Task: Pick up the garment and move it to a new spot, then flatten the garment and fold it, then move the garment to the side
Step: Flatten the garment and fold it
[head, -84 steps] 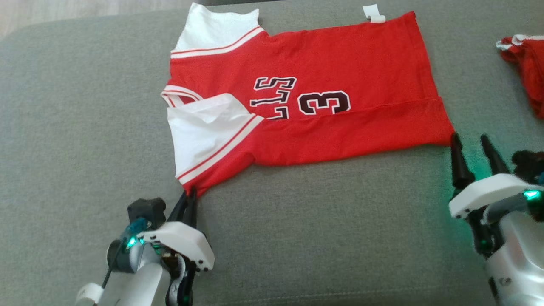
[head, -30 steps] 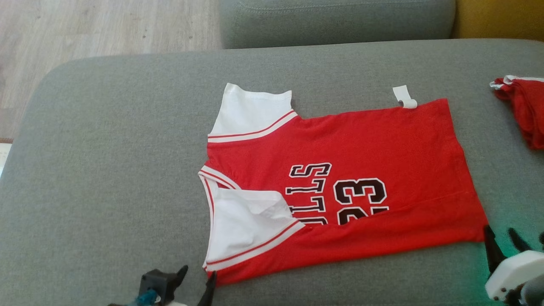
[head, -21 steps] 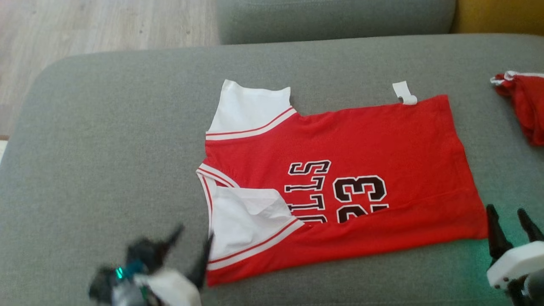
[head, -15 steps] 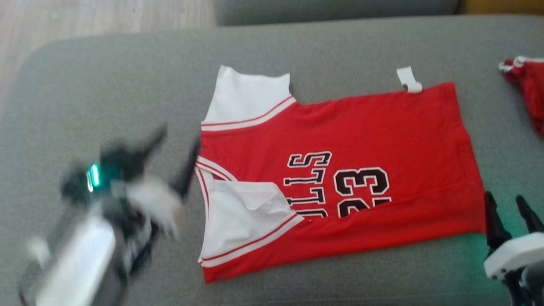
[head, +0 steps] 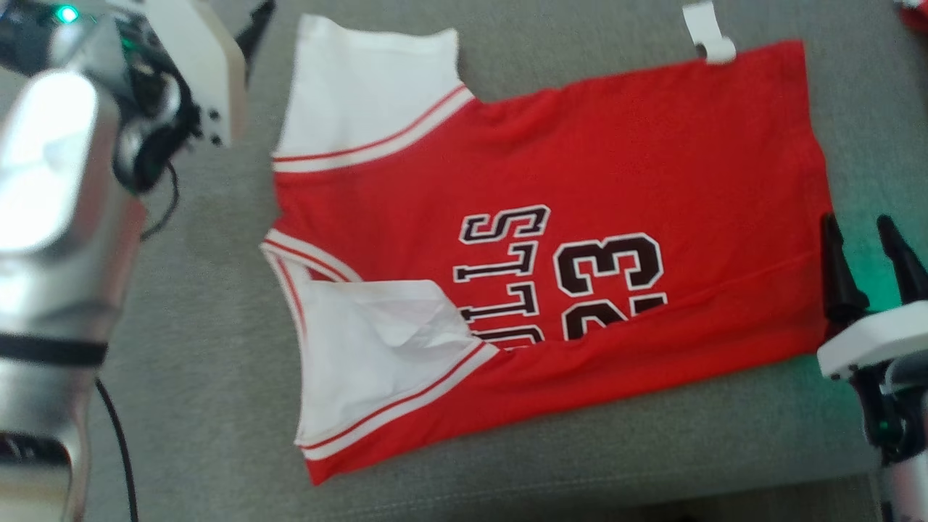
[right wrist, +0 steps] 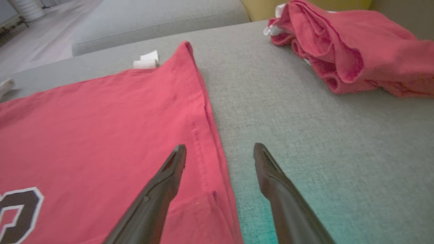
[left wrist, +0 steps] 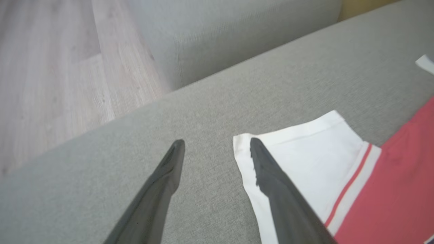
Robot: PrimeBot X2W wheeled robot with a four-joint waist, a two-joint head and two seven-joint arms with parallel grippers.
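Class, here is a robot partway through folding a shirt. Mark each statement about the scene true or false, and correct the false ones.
1. The red jersey lies spread on a grey cushion. True.
2. The left claw is shut on a sleeve. False: its fingers stand apart at the corner of the far white sleeve and it holds nothing.
3. The near white sleeve is folded in over the jersey's red body. True.
4. The jersey's number reads 45. False: it reads 23.
5. A second red garment lies bunched on the cushion beyond the open right claw. True.
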